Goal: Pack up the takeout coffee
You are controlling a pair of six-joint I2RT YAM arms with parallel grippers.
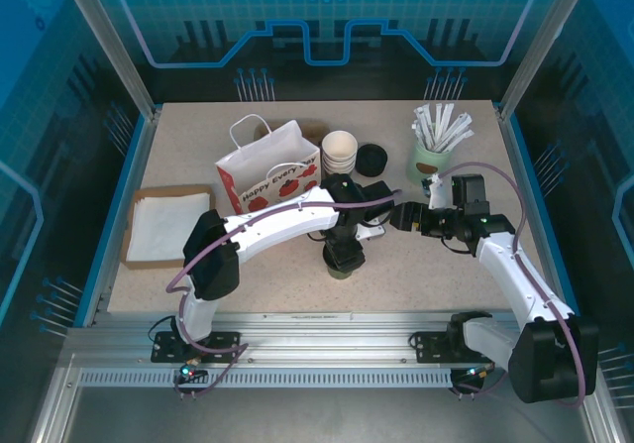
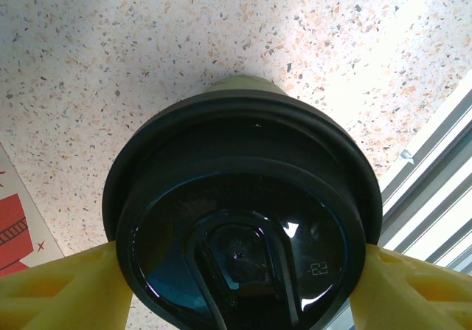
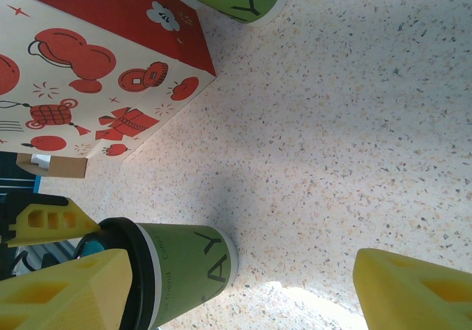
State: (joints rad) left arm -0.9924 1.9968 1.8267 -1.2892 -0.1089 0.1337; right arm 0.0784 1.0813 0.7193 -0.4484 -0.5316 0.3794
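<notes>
Coffee cup (image 3: 184, 271) on table (image 2: 110, 49), left gripper (image 2: 240, 271) astride its lid (image 2: 243, 219).
Left jaws pinching or clear: cannot tell; right gripper (image 3: 243, 286) jaws spread wide.

Setting: robot laboratory test cell. Evidence: silver aluminium frame posts (image 1: 109, 42), upper left and upper right; blue translucent wall panels printed with gear and circuit lines (image 1: 327, 7), top centre; speckled beige tabletop (image 1: 416, 279), centre; slotted aluminium mounting rail (image 1: 327, 376) along the bottom edge, with two white-and-black robot arms (image 1: 267, 230) bolted at it.

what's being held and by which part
Left gripper flanks the takeout coffee at its lid rim; contact cannot be told. Right gripper holds nothing.
</notes>
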